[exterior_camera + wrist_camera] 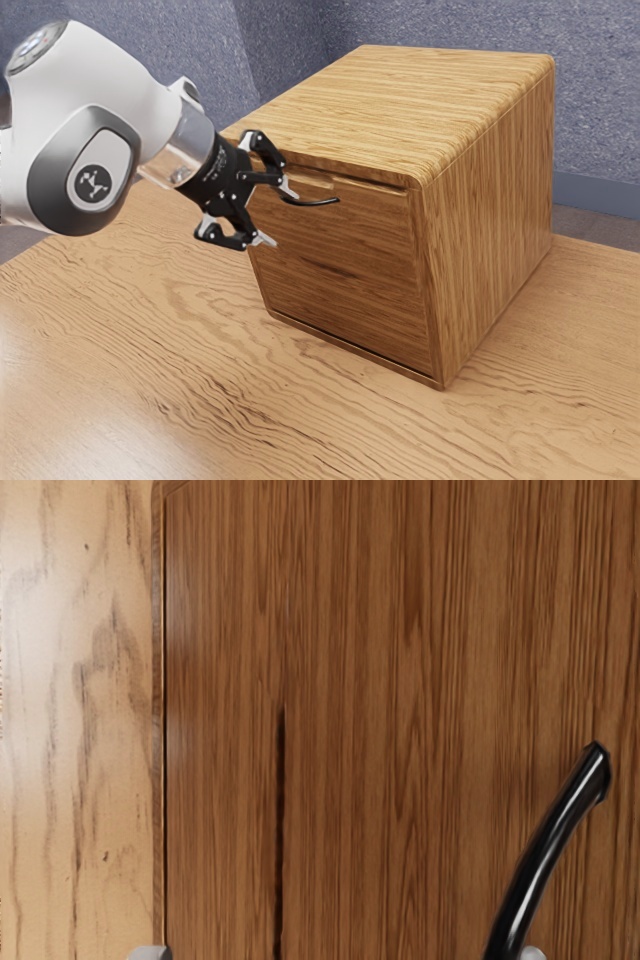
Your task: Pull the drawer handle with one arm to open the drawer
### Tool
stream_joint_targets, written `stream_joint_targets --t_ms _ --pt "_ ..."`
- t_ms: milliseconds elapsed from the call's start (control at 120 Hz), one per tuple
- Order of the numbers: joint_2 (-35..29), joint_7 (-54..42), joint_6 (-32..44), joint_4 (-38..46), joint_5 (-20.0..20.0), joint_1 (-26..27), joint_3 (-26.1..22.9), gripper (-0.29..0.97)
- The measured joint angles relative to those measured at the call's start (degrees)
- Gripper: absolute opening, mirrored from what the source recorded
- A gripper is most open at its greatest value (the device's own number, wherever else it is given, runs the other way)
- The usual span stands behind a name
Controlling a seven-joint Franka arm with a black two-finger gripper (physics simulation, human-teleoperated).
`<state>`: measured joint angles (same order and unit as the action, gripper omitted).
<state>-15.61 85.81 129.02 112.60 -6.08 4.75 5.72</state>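
A wooden cabinet (470, 220) stands on the table, with its top drawer front (350, 235) facing the exterior view's left. A black curved handle (312, 200) sticks out near the drawer's upper edge. My black gripper (278, 215) is right in front of the drawer, open, with its upper finger (283, 186) at the handle's near end and its lower finger (258, 240) well below it. In the wrist view the handle (555, 850) arcs off the drawer front (420, 680) close to one fingertip (530, 952). A thin dark seam (280, 820) marks the split between the drawers.
The cabinet rests on a wide wooden table (150, 380). A grey wall (600, 90) rises behind it. My white arm (80, 130) comes in from the exterior view's upper left.
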Motion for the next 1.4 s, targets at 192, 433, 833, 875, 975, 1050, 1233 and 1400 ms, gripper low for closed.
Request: stream_joint_targets --t_ms 192,433,833,875,975,1050,1233,1400 --pt "0.28 -0.98 0.04 -0.02 -0.27 -0.02 -0.01 0.27" --pt "-0.08 -1.82 0.02 -0.12 -0.29 -0.09 0.0 0.09" --pt "-1.8 -2.63 -0.57 0.41 -0.3 0.14 -0.01 -0.02" --pt "-2.2 -2.67 -0.6 0.75 -0.31 0.31 -0.01 -0.01" --pt "-3.55 -2.74 -0.67 2.04 -0.59 0.5 -0.01 0.01" --pt "-4.54 -2.77 -0.71 3.12 -0.97 0.49 -0.01 0.03" --pt "-6.61 -2.81 -0.72 5.21 -1.42 0.28 -0.01 0.05" --pt "-9.46 -2.84 -0.75 7.65 -1.5 0.27 0.09 0.04"
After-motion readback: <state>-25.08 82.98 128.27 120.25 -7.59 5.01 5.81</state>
